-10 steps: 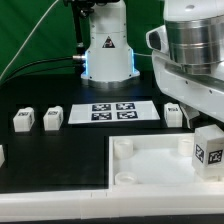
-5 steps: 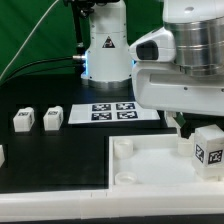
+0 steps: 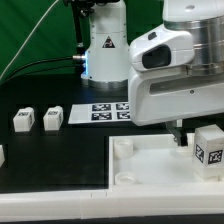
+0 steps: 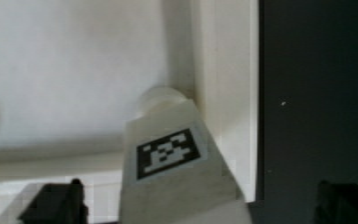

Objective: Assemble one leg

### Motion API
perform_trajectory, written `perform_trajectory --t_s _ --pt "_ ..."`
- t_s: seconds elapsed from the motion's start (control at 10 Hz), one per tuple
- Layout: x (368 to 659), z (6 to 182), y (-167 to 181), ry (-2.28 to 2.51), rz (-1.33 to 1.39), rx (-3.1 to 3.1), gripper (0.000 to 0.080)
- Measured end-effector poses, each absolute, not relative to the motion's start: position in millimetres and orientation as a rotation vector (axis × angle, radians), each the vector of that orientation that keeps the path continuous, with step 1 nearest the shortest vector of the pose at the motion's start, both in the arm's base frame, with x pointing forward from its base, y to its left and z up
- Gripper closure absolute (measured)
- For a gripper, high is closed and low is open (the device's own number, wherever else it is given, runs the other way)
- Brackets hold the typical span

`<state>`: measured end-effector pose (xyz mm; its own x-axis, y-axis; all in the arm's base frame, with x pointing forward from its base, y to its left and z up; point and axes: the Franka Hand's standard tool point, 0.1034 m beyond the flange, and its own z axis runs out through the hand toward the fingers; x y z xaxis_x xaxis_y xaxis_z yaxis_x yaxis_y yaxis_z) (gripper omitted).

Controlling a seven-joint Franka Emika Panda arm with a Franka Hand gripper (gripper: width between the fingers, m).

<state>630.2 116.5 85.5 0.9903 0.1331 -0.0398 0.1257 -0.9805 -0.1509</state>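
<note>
A white leg (image 3: 209,149) with a square marker stands at the near right corner of the large white tray-shaped piece (image 3: 150,165). In the wrist view a leg (image 4: 172,160) leans in a corner of the tray-shaped piece (image 4: 69,80). It lies between my two dark fingertips (image 4: 57,203) without touching them. My gripper (image 4: 202,205) is open. In the exterior view the arm's body hides most of the gripper (image 3: 180,129), which hangs just to the exterior view's left of that leg. Two more legs (image 3: 23,120) (image 3: 52,118) stand at the exterior view's left.
The marker board (image 3: 102,112) lies behind the tray-shaped piece, partly covered by the arm. Another small white part (image 3: 2,155) shows at the exterior view's left edge. The robot base (image 3: 105,50) stands at the back.
The arm has swung toward the exterior view's left and now covers the leg that stood beside the marker board. The legs and the tray-shaped piece have not moved.
</note>
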Motion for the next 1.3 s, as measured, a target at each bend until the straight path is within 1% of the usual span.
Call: perform_trajectory --t_s 0.3,0.4,0.5,0.7,0.8,0.9,1.3 --pt "630.2 85.2 116.5 -0.220 0.070 -2.983 0.0151" --pt "630.2 85.2 116.5 -0.220 0.070 -2.983 0.0179" --pt "630.2 85.1 116.5 -0.220 0.070 -2.983 0.0179" --pt "630.3 85.2 116.2 -0.220 0.069 -2.984 0.0449" --pt "630.7 85.2 114.2 -0.216 0.069 -2.986 0.0449" --pt "630.8 85.3 113.9 -0.215 0.068 -2.986 0.0498" --pt "631.0 85.4 113.3 -0.127 0.074 -2.991 0.0498"
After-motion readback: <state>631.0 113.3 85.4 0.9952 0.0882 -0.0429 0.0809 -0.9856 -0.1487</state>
